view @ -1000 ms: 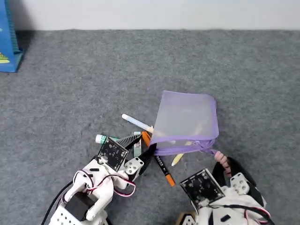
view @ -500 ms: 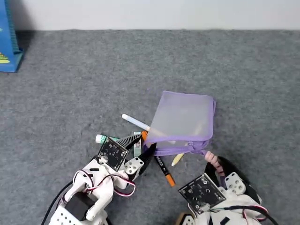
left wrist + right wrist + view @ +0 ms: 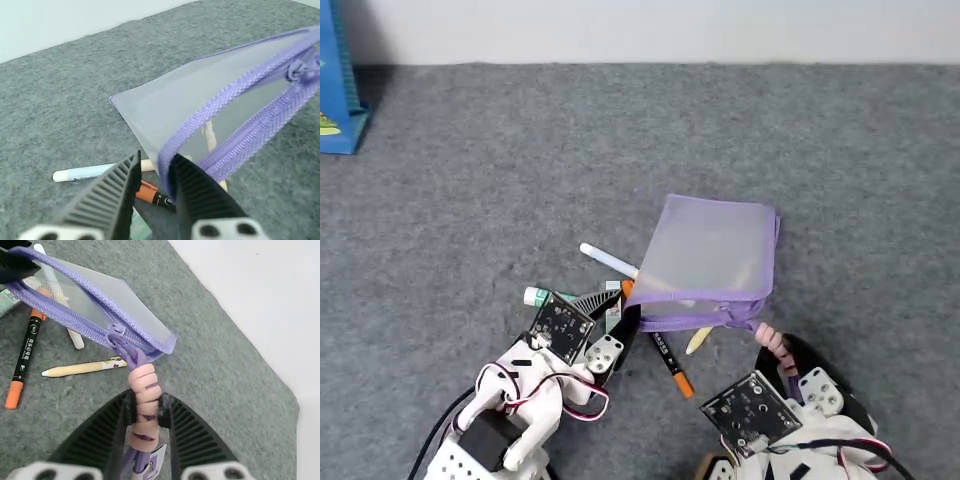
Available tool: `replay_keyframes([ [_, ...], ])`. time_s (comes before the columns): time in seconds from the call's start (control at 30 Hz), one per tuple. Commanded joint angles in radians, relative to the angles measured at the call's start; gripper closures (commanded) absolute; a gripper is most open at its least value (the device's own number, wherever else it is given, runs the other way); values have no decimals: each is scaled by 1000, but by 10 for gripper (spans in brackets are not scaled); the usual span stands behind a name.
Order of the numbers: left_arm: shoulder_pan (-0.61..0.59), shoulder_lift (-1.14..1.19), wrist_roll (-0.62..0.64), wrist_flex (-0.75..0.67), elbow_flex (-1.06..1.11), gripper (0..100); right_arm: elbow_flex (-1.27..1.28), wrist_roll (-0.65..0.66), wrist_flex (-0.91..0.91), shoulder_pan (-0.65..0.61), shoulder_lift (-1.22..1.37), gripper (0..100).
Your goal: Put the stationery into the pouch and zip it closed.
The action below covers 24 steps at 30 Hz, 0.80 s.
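The jaws in the high view: the left gripper (image 3: pixel 627 319) is closing on the near corner of the purple pouch (image 3: pixel 715 255), which lies mid-carpet over several pens. The right gripper (image 3: pixel 780 352) grips the pink coiled pull (image 3: pixel 771 341).

Left wrist view: the jaws are closing on the pouch's zipper edge (image 3: pixel 172 142). A pale pen (image 3: pixel 208 138) shows through the mesh, whether inside or beneath I cannot tell.

Right wrist view: the jaws squeeze the pull. The print on the orange marker (image 3: pixel 24 362) is unreadable. A yellow pen (image 3: pixel 82 369) lies outside the pouch.

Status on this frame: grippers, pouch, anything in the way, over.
Left gripper closing on pouch rim. Right gripper shut on pink zipper pull. Pouch open; orange marker, yellow pen, white pen lie outside on mat. Nothing else on the zipper.
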Motion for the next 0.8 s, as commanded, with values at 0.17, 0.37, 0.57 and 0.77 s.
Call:
replay_keyframes([
  [0.17, 6, 87, -15, 6, -85, 990, -44, -12, 36, -7, -1, 991],
  [0.37, 3, 101, -14, 106, -226, 988, -54, -12, 10, -5, 1, 991],
  [0.57, -2, 110, -12, 307, -437, 988, -55, -43, -51, -4, 18, 991],
  [0.77, -2, 124, -18, 333, -484, 988, -124, -101, -79, -7, 197, 991],
])
